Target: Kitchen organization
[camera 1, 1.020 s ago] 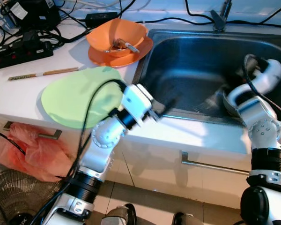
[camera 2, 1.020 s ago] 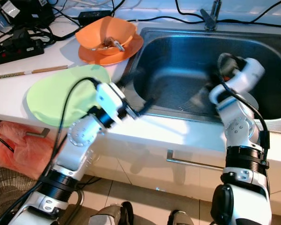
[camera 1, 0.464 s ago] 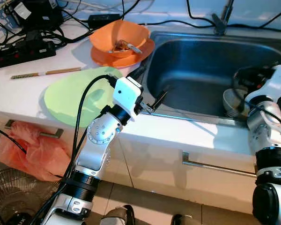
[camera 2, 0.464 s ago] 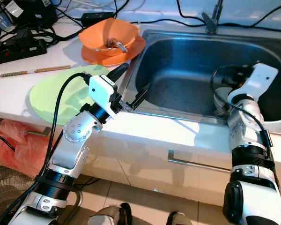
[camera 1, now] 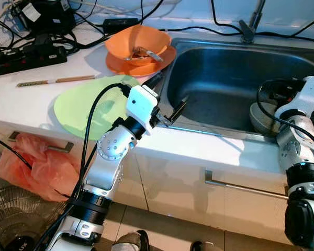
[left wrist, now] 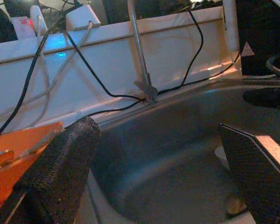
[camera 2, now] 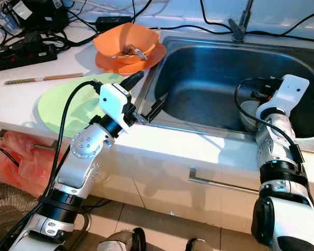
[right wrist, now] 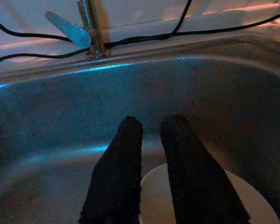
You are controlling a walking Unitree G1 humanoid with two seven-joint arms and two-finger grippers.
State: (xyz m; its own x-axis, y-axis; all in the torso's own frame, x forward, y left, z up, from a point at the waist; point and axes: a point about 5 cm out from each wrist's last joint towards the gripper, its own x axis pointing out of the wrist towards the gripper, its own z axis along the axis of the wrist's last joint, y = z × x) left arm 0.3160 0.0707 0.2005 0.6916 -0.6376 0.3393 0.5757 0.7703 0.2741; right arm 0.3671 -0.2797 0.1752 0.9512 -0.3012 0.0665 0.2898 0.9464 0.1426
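A steel sink (camera 1: 220,68) is set in the white counter, and a white bowl (camera 2: 247,113) lies at its right side. My right gripper (right wrist: 151,123) reaches into the sink just above that bowl (right wrist: 154,196), its two black fingers close together with nothing between them. My left gripper (camera 1: 167,97) hovers open over the sink's left rim, between the green round plate (camera 1: 81,107) and the basin. An orange bowl (camera 1: 137,44) with a utensil in it stands on an orange plate at the back of the counter.
A pair of chopsticks (camera 1: 55,80) lies behind the green plate. A power strip (camera 1: 21,52) and tangled cables crowd the back left. The faucet (camera 1: 249,23) stands behind the sink. A red plastic bag (camera 1: 31,164) hangs at the drawer handle, with a fan on the floor below.
My left gripper moved from the sink's front edge to above its left rim. My right arm swung right and down toward the white bowl. The camera shifted slightly.
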